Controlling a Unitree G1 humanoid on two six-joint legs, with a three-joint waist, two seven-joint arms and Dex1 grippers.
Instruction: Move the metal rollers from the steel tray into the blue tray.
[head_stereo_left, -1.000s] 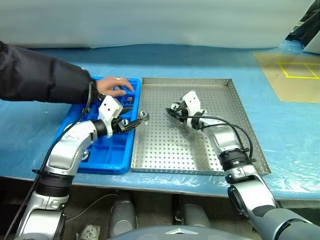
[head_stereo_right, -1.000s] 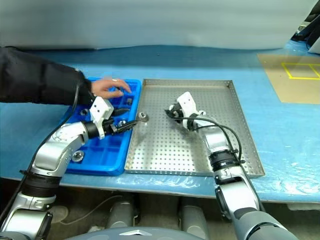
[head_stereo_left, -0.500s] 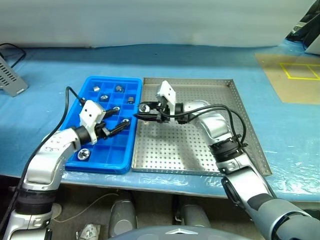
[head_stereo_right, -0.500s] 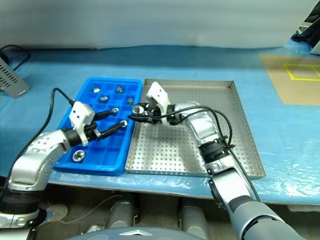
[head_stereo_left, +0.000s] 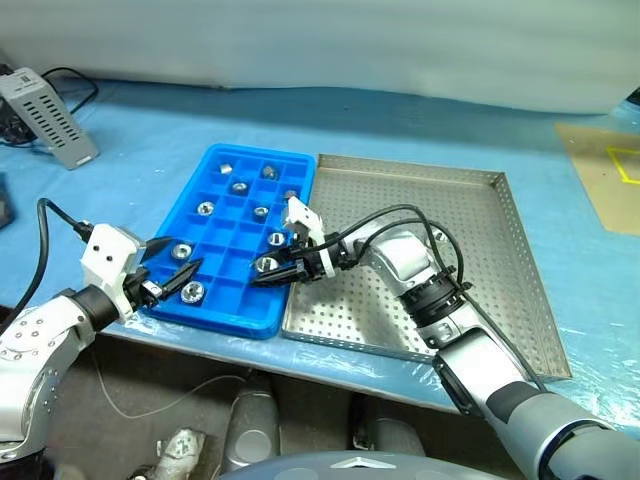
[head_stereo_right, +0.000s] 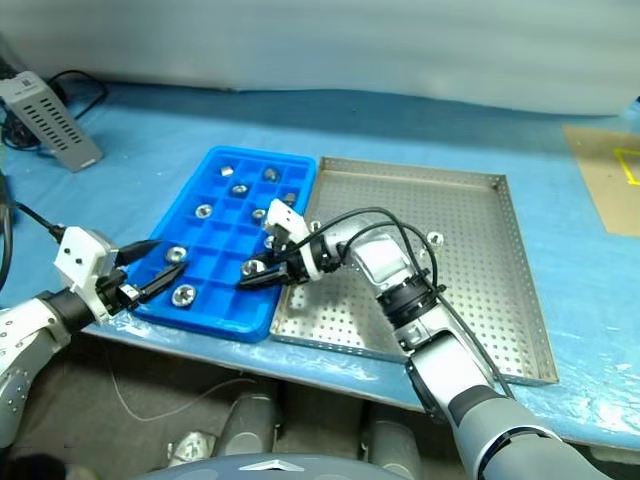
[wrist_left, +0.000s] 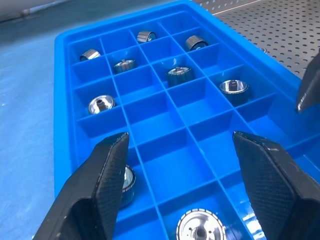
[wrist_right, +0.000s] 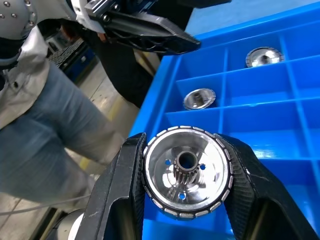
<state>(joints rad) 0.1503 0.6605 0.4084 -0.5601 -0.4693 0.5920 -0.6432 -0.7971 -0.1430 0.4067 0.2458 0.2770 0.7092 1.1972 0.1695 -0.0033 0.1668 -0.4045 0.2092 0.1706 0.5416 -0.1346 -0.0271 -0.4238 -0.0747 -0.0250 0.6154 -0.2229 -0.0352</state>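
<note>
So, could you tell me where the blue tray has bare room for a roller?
The middle cells of the blue tray are bare, between the left gripper and the right gripper holding the roller. The far rows are crowded with rollers. The steel tray is mostly bare.

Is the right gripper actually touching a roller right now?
Touching. The right wrist view shows the right gripper with both fingers pressed against the rim of a metal roller, above the blue tray.

Even, bright overhead light, with soft short shadows. Glare glints off the metal rollers (wrist_left: 232, 88) (strongest in the wrist views). Near black fingers (wrist_left: 107, 175) look slightly soft.
</note>
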